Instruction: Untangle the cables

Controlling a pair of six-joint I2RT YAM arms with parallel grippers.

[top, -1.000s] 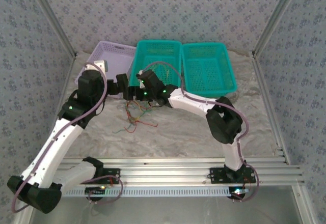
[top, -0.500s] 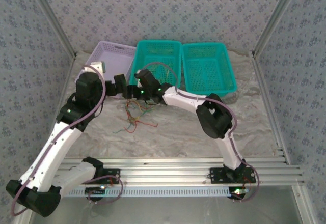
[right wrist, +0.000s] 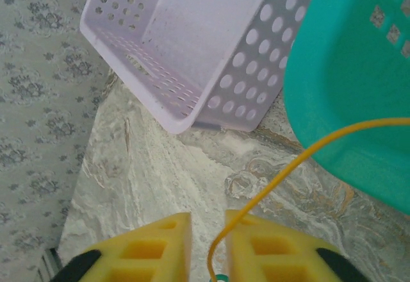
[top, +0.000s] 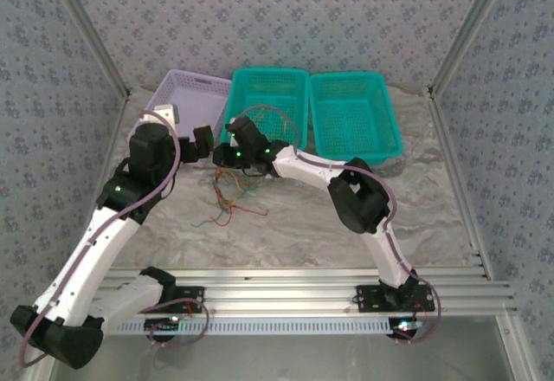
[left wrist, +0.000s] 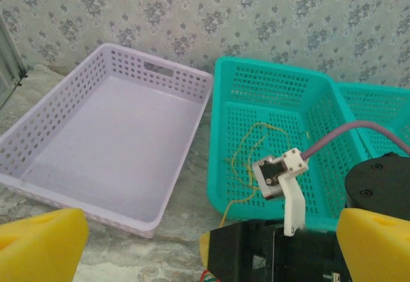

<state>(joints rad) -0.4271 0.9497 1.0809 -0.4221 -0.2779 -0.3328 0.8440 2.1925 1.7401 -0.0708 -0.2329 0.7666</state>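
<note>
Nearest the arm bases, the tangle of cables (top: 229, 197) lies on the table (top: 312, 225) just in front of the middle basket (top: 299, 76), off its near-left corner. Red, green and yellowish strands cross one another there, too thin to count surely.

Above that same corner the right gripper (right wrist: 208, 218) has its pads pressed almost together, pinching a yellow cable (right wrist: 288, 166) that arcs toward the middle basket's rim. Just left of the corner the left gripper (left wrist: 209, 227) hangs with fingers spread wide, holding nothing.

The step in hand looks like carrying this one strand into the middle basket. It should go slowly, along the wire's own line, and high enough that the trailing end clears the rim and does not catch in the mesh. If the heap drags, the free left gripper could pin it in front of the basket.

Inside the middle basket lie loose yellow loops, one strand as far as I can tell. There are three baskets: the middle one, a lilac basket (left wrist: 186, 147) just left of it, and a second teal basket (top: 355, 75) just right. Both of those hold no cable.
</note>
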